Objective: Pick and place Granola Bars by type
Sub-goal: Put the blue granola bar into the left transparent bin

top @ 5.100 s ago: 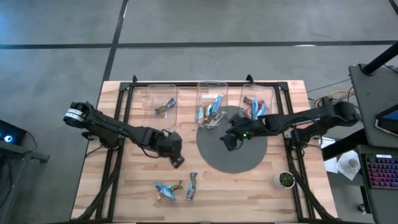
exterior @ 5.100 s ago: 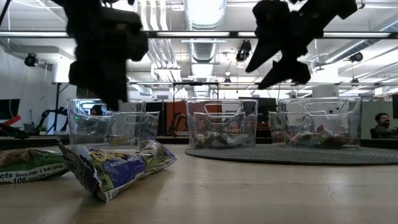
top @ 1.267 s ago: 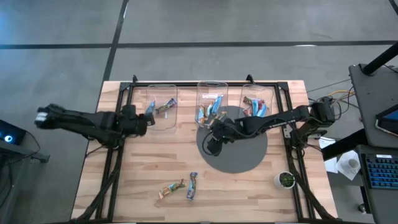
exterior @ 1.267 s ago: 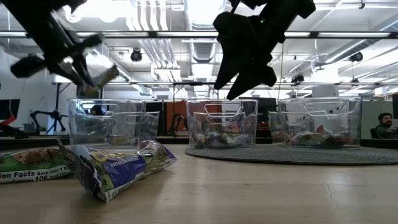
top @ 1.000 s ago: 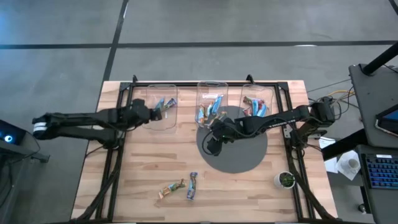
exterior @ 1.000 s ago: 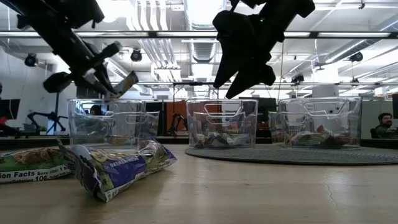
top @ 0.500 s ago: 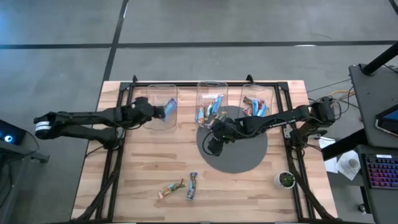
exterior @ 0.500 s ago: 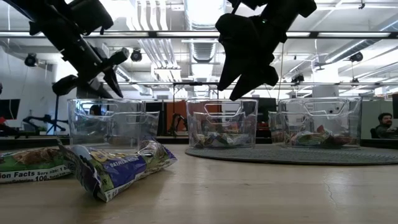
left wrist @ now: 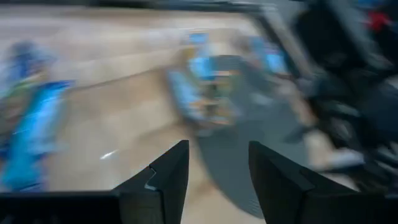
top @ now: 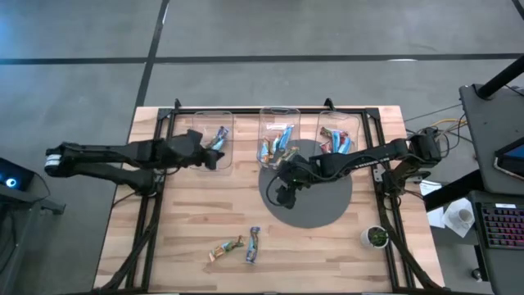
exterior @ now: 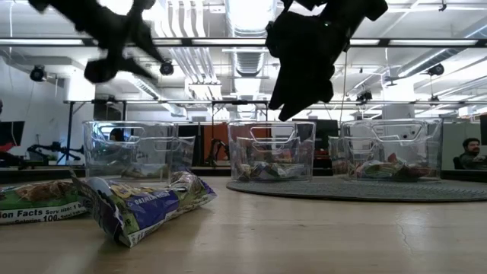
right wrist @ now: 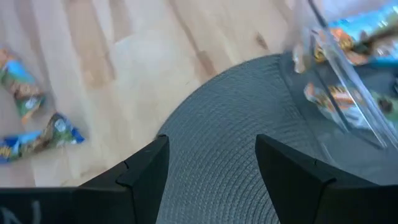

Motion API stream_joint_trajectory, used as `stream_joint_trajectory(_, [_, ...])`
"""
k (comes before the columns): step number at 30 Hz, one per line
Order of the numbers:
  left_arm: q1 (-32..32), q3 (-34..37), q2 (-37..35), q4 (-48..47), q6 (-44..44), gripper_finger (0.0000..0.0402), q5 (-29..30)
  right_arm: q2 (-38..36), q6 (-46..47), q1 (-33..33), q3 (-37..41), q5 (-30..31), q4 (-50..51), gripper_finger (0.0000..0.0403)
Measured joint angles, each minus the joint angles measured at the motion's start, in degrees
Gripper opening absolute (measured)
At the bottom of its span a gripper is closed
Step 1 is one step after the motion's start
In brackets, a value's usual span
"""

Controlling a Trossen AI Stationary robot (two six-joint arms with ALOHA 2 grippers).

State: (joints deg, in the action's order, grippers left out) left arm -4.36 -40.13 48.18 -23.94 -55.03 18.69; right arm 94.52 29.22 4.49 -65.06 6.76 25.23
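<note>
Both grippers empty, fingers apart. Left gripper has its two dark fingers spread with nothing between them; it sits over the near edge of the left bin, arm reaching in from the table's left side. Right gripper also has fingers parted and holds nothing; it hangs above the round grey mat, just in front of the middle bin, arm stretched across from the right edge. Granola bars: two blue bars lie in the left bin, touching each other. A cluster of blue and multicoloured bars fills the middle bin. Red-brown and blue bars lie in the right bin. Two loose bars remain on the wooden table near its front edge: a brownish one and a blue one, just beside each other, well apart from both grippers. Low view shows those two close to the camera, the blue one crumpled and tilted. Small potted plant stands at the table's right front corner. A person is seated in the room behind.
</note>
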Motion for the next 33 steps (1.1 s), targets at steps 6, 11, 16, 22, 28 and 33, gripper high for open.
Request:
stream_joint_trajectory(6, [14.63, -7.02, 0.76, 0.04, 4.17, 0.0148, 8.81, -0.02, -5.89, 0.21, -0.25, -5.57, -1.01, 0.0228])
stream_joint_trajectory(11, [24.48, -7.96, 1.52, -0.05, 2.02, 0.0148, 15.24, 2.35, -1.12, 1.95, -4.68, -17.53, -1.3, 0.0224])
stream_joint_trajectory(16, [29.96, -6.59, 1.68, -0.03, -0.57, 0.0148, 17.87, 7.83, -4.41, 4.02, -12.49, -17.33, 3.97, 0.0224])
stream_joint_trajectory(22, [32.15, -6.22, 1.71, -0.13, -0.24, 0.0148, 17.84, 17.18, -15.96, 6.82, -23.92, -17.31, 11.85, 0.0224])
stream_joint_trajectory(28, [35.69, -5.49, 1.51, -0.13, -1.73, 0.0149, 14.09, 25.82, -18.4, 7.8, -34.34, -17.19, 21.84, 0.0229])
stream_joint_trajectory(33, [39.96, -4.51, 1.83, -0.17, -4.74, 0.0149, 14.27, 31.0, -25.27, 8.92, -39.4, -17.21, 24.0, 0.0245])
